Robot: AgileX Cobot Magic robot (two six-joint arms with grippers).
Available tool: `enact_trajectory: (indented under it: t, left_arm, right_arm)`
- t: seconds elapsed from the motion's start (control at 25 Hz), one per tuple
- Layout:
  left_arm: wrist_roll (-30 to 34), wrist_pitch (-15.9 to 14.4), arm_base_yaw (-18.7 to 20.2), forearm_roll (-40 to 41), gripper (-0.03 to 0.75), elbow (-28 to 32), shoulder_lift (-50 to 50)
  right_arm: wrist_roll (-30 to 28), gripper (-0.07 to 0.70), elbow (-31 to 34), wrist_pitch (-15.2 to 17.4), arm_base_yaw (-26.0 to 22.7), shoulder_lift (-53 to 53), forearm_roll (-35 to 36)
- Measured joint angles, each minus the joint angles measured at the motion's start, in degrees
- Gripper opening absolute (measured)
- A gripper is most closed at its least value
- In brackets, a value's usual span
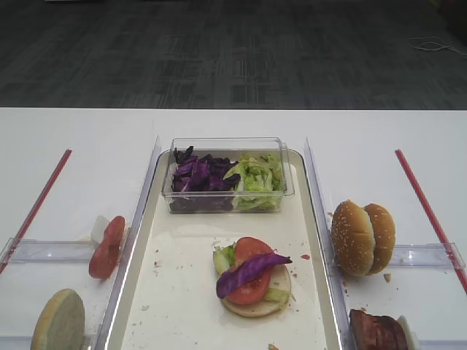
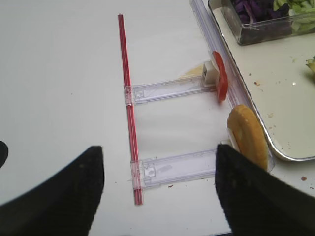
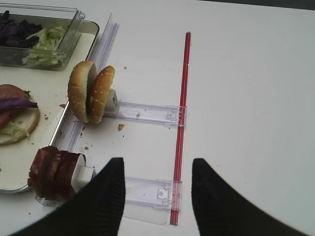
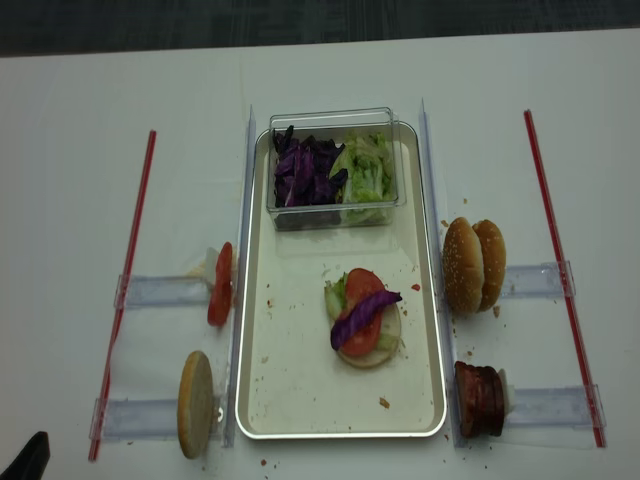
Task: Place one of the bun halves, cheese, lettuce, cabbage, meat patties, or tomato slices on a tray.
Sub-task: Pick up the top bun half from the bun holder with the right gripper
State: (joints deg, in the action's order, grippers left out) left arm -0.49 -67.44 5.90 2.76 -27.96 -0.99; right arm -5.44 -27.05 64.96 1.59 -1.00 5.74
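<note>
On the cream tray lies a pale bun base stacked with lettuce, a tomato slice and a cabbage strip. Two sesame bun halves stand on edge in a clear rack right of the tray. Meat patties stand in the rack nearer me. My right gripper hovers open and empty over the table right of the patties. Left of the tray a tomato slice stands on edge. My left gripper is open over the near left rack, holding nothing. Cheese is out of view.
A clear tub at the tray's far end holds purple cabbage and lettuce. A pale flat disc stands on edge in the near left rack. Red strips run along the outer ends of the racks.
</note>
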Motion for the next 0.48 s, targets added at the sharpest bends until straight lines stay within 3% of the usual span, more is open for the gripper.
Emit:
enact_trajectory:
  t: [0.48]
  left_arm:
    - [0.0, 0.0, 0.0, 0.0, 0.477, 0.0, 0.0]
  right_arm:
    - [0.62, 0.365, -0.28, 0.84, 0.0, 3.27, 0.0]
